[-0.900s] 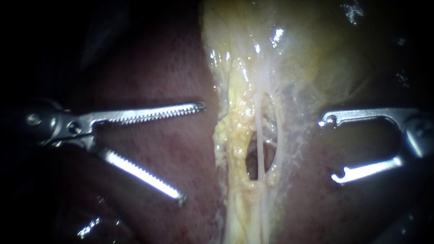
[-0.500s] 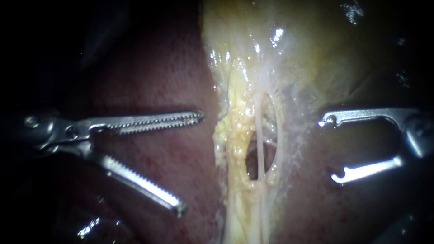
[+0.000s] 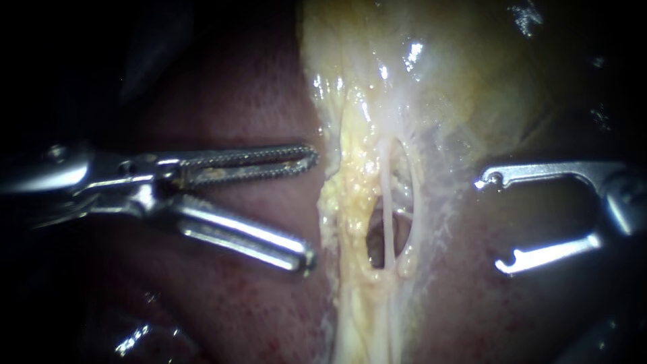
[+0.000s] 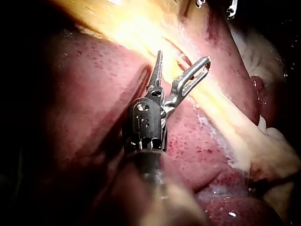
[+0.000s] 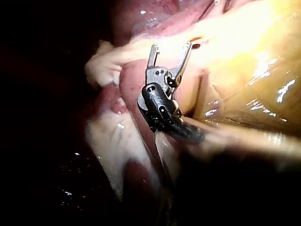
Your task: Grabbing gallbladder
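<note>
The left instrument (image 3: 311, 206) hand stands wide open, empty, beside the gallbladder (image 3: 431, 81). The right instrument (image 3: 490, 224) hand is open, apparently touching nothing.

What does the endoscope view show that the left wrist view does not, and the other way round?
Only the endoscope view: the open jaws of the right instrument in full.
Only the left wrist view: the dark joint of the left instrument, and a pale flap at the edge of the liver.
Both: the left instrument, jaws open and empty, at the yellow tissue, with red liver around it.
</note>
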